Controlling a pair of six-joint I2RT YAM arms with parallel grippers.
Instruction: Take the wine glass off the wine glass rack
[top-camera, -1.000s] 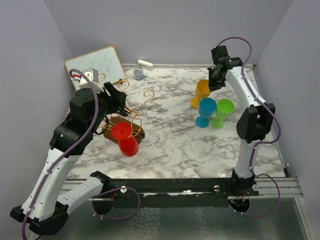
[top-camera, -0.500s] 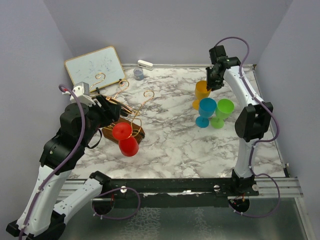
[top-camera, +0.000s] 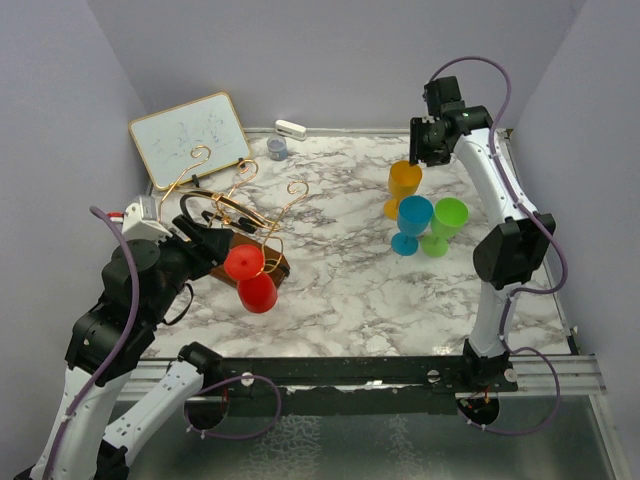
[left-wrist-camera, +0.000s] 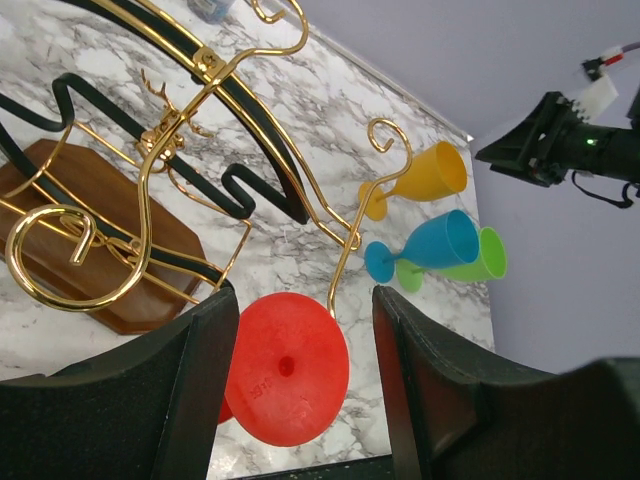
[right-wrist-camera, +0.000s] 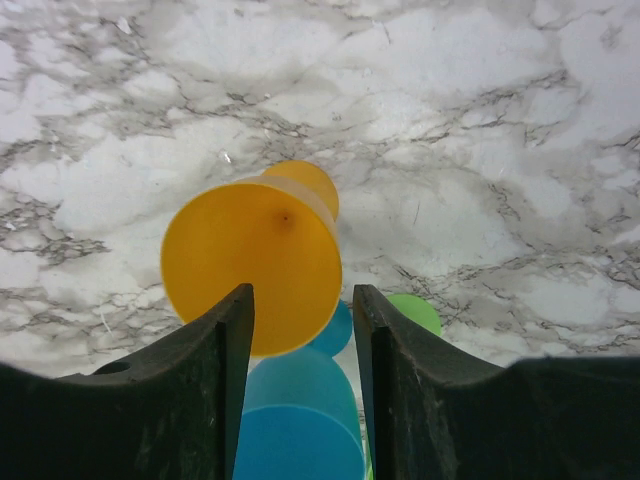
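red wine glass (left-wrist-camera: 287, 367), base marking unreadable

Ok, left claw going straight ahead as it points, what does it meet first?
Probably the red wine glass, its round foot centred ahead of the left claw. Gold wire of the wine glass rack hangs close beside it; depth is unclear.

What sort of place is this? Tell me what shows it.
Probably a robot test cell: plain lilac walls boxing in a marble-patterned table, arms bolted to its near edge, a wine glass rack as prop.
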